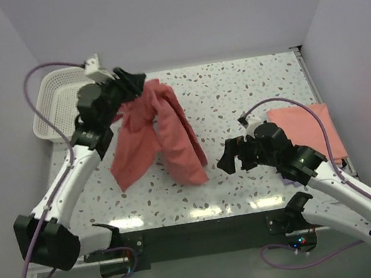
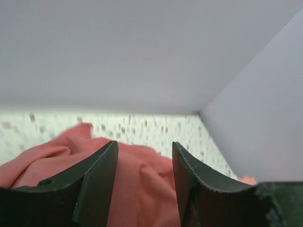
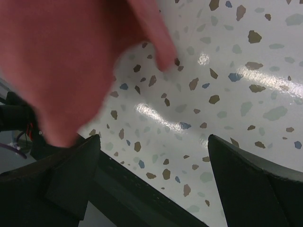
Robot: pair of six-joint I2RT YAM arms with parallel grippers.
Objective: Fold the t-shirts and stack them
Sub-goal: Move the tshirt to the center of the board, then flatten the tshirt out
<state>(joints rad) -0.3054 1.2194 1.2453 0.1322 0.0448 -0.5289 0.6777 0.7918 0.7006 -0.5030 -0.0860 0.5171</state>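
Observation:
A dusty red t-shirt (image 1: 164,139) falls bunched from my opening left gripper (image 1: 136,85), with its lower folds draped on the speckled table. In the left wrist view the cloth (image 2: 142,189) fills the gap between the two fingers, which are opening. A lighter salmon pink t-shirt (image 1: 307,128) lies folded flat at the right edge of the table, partly under my right arm. My right gripper (image 1: 228,157) is open and empty, low over the table just right of the red shirt. The red shirt shows blurred at the upper left of the right wrist view (image 3: 61,61).
A white lattice basket (image 1: 58,95) stands at the back left corner, behind my left arm. The table's dark front edge (image 3: 142,198) lies just below my right gripper. Grey walls close the back and both sides.

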